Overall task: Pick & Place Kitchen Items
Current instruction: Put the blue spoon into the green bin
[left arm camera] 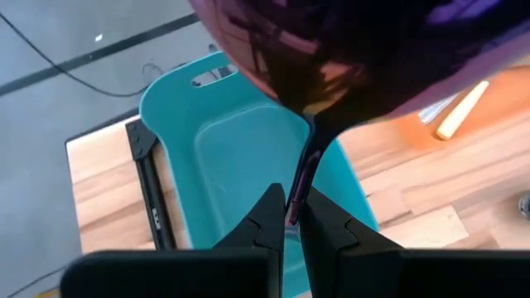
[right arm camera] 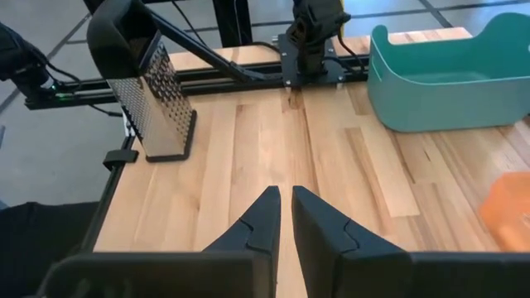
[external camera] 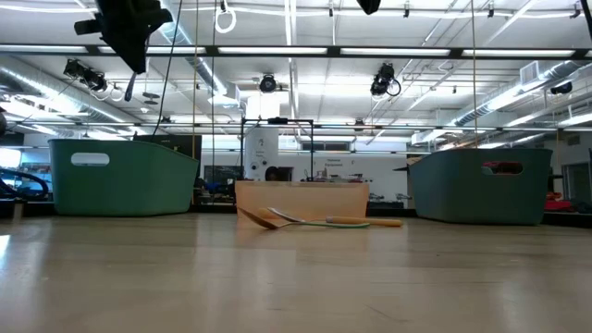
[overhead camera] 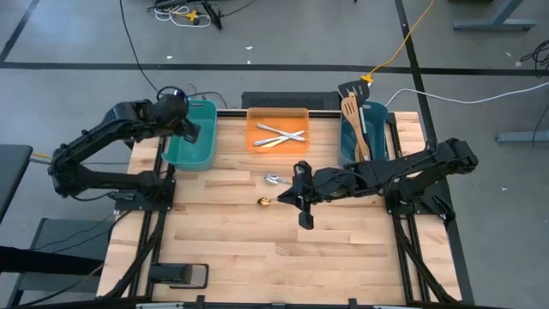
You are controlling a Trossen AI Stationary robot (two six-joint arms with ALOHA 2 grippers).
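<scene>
My left gripper hangs above the left teal tub and is shut on a dark purple utensil. The utensil's broad head fills the top of the left wrist view. My right gripper is slightly open with nothing between its fingers, high over the table's middle. Below it a gold spoon and a silver piece lie flat on the wood. Silver cutlery lies in the orange tray. Wooden spatulas and a black turner stick out of the right teal tub. My left gripper pinches the utensil's thin dark handle between its two fingers. The fingers slant down over the tub. The utensil is lifted clear, with its head up by the wrist and the handle's end sticking out below the fingers.
A box grater stands near the table's near left corner. The two teal tubs and the orange tray line the far edge. Bare wood lies between them and the near edge.
</scene>
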